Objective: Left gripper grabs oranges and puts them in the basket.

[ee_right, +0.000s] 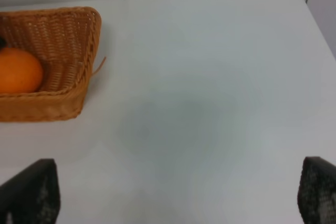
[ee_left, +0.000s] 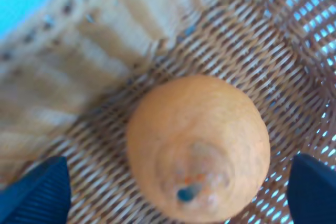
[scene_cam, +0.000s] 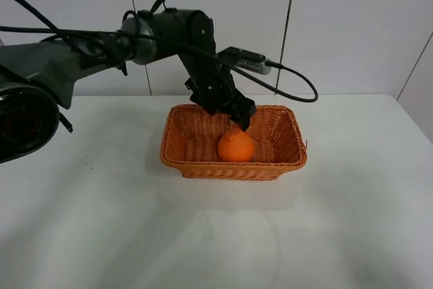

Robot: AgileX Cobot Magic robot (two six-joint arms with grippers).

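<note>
The orange [scene_cam: 235, 147] lies on the floor of the wicker basket [scene_cam: 284, 160] in the middle of the white table. My left gripper [scene_cam: 243, 121] hangs just above the orange, over the basket. In the left wrist view the orange [ee_left: 198, 147] fills the middle, stem end up, on the basket weave [ee_left: 94, 61]. The two black fingertips [ee_left: 39, 192] stand wide apart on either side of it, open, not touching it. In the right wrist view the orange [ee_right: 18, 70] and basket [ee_right: 79, 40] show off to one side. The right gripper [ee_right: 173, 195] is open and empty over bare table.
The white table [scene_cam: 101, 221] spreads around the basket, with a white panelled wall behind. A black cable [scene_cam: 291, 76] loops from the left arm above the basket's far rim. The left arm's base [scene_cam: 20, 116] sits at the left edge.
</note>
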